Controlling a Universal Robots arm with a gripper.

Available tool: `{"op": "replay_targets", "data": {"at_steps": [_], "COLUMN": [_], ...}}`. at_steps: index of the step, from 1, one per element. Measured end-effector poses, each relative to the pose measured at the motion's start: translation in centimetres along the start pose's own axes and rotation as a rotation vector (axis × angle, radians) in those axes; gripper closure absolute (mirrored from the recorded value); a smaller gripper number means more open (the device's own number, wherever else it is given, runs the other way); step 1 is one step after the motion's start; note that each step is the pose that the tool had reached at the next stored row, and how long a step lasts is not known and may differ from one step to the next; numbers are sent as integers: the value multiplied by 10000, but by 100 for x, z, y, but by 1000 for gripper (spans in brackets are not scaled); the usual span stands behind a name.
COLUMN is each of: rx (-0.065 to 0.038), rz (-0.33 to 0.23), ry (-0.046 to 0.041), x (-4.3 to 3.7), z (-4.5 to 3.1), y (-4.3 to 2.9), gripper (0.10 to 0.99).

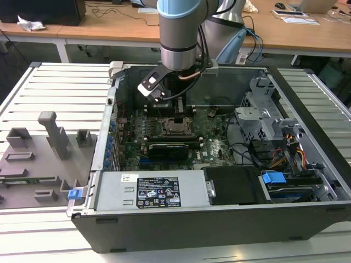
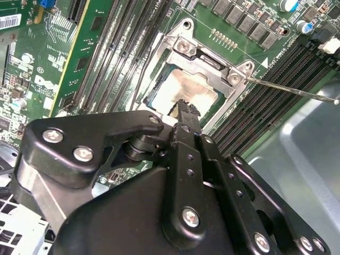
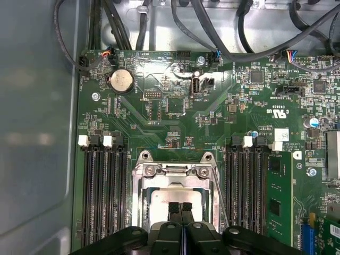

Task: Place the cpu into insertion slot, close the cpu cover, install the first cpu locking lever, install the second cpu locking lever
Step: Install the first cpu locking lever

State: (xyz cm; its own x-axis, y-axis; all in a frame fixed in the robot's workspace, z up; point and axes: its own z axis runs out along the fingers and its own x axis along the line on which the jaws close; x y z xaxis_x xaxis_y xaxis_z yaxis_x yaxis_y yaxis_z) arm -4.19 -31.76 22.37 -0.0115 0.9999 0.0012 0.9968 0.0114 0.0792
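The gripper [image 2: 183, 109] sat nearest the lens in the second wrist view, its black linkage and silver screws taking up the lower half of the picture. Its jaws were together with nothing between them. The paired fingertips [image 3: 172, 206] came down on the silvery top of the chip [image 2: 194, 85], near one edge.

The chip lay flat in the socket [image 2: 152, 100], whose dark rim showed along one side. The cover [image 2: 208, 59], a metal frame with a square window, lay down around the chip, with two screws at its corners. A thin metal lever [image 2: 292, 91] ran out from one of those corners and crossed above the long black memory slots [image 2: 265, 106].

More of those slots flanked the socket on both sides in the first wrist view. Beyond them lay the green circuit board [image 3: 159, 122], with a round coin battery [image 3: 120, 81] and black cables [image 3: 212, 32] along its far edge.

In the exterior view the arm [image 1: 178, 33] reached straight down into the open computer case [image 1: 219, 224]. A grey tray of fixtures [image 1: 44, 148] lay on the slatted table [image 1: 60, 76] at the exterior view's left.
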Motion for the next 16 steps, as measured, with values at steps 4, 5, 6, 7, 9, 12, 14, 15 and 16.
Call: {"op": "replay_targets", "data": {"at_steps": [4,5,6,7,9,12,14,15,16], "rx": [-1,1,0,-1,0,-1,0,-1,0], "rz": [4,5,6,7,7,7,8,8,9], "ry": [2,-1,1,0,-1,0,0,0,0], "x": [0,0,0,0,0,0,0,0,0], "z": [-10,-14,-21,-34,-44,-67,-94,-104,-115], "y": [1,1,2,3,3,5,7,8,9], "gripper": [980,980,980,980,980,980,980,980,980]}}
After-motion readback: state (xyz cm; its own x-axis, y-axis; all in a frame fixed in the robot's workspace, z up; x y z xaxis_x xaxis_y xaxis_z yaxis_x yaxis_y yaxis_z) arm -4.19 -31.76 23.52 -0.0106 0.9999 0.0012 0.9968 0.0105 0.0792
